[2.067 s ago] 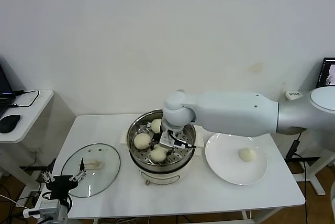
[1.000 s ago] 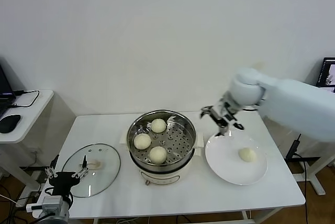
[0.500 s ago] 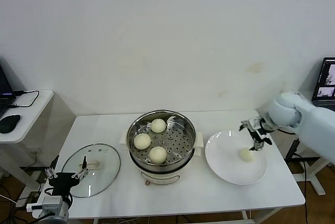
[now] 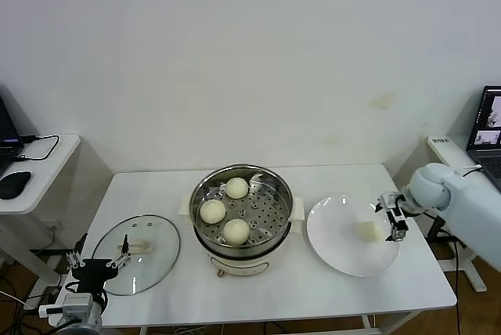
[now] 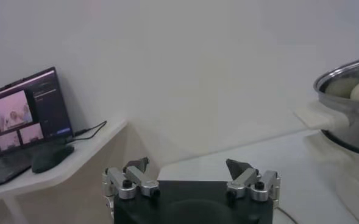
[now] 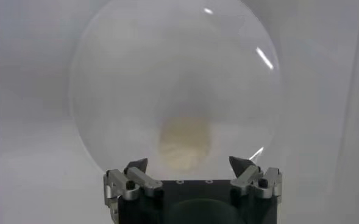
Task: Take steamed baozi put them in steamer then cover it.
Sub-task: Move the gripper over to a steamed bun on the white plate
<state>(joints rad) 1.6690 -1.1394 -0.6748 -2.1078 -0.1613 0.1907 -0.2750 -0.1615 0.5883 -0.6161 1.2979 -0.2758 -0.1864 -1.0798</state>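
Shiny steel steamer (image 4: 241, 208), perforated tray, holds three smooth round baozi (image 4: 236, 188). Fourth baozi (image 6: 184, 141) on flat white plate (image 4: 337, 245), just ahead of right gripper (image 6: 193, 170), fingers spread, empty. Left gripper (image 5: 191, 173) released, parked by glass cover (image 4: 153, 258).

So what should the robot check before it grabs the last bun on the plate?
1. Right hand open: ok, its fingers are spread in the right wrist view.
2. Hand lined up with the last baozi: ok, the bun sits between the fingers just ahead of them.
3. Bun free to lift: ok, it lies alone on the white plate.
4. Room in the steamer: ok, three buns inside, bare tray on the plate side.
5. Cover out of the way: ok, it lies flat on the table beside the steamer.
6. Left hand clear: ok, parked open at the table's near-left edge.
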